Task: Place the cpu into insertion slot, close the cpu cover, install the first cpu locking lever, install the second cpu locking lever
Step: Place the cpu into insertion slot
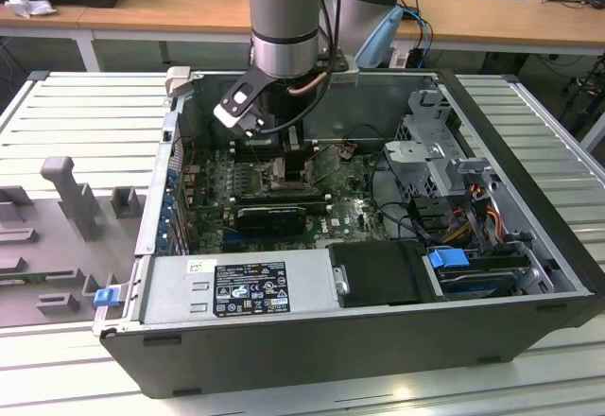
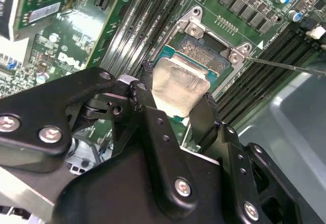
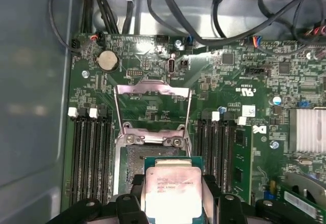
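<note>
Gripper [image 2: 175, 104]: jaws clamped on the cpu [image 3: 173, 191], with one black finger [image 2: 147, 99] against each of two opposite edges.
Cpu: pale metal top facing up, held over the insertion slot [image 3: 137, 155] and covering part of it.
Insertion slot: dark contact field partly exposed beyond the chip, with a silvery rim.
Cpu cover [image 3: 153, 87]: swung open, lying back from the insertion slot on its hinge side.
Memory slots [image 3: 91, 152]: long black rows flanking the insertion slot on both sides.
Motherboard [image 3: 229, 81]: green, surrounds the insertion slot, inside the open computer case [image 1: 378, 345].

Shows matte black fingers [image 2: 204, 122] studded with silver screws [image 2: 183, 187]; behind them, grey cylindrical arm [image 1: 284, 28], pale-blue trim, copper-brown cable [image 1: 307, 83].
</note>
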{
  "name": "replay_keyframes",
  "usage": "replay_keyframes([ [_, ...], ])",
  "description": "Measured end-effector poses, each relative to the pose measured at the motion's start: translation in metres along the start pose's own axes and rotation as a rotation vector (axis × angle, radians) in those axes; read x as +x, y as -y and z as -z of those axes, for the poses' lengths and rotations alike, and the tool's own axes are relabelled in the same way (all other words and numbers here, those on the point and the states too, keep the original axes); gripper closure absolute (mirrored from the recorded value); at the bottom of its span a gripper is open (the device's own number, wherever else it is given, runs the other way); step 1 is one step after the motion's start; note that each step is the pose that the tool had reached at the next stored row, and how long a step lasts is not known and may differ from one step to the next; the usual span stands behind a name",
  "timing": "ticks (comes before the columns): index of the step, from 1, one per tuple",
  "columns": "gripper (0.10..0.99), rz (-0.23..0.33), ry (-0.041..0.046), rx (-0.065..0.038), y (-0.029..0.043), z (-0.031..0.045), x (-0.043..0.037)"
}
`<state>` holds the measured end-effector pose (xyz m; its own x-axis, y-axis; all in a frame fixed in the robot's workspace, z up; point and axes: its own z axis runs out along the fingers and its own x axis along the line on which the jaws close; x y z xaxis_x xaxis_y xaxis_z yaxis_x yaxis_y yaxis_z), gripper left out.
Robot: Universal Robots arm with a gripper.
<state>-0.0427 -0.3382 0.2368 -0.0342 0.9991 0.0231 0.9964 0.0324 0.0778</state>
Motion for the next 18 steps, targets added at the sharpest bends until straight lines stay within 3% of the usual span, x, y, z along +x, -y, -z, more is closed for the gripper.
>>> replay_keyframes([
  [9,0.557,-0.034,0.0029,0.0,0.0037,-0.0188,0.0086],
  [18,0.557,-0.05,0.0038,0.005,0.0037,-0.0298,0.0155],
])
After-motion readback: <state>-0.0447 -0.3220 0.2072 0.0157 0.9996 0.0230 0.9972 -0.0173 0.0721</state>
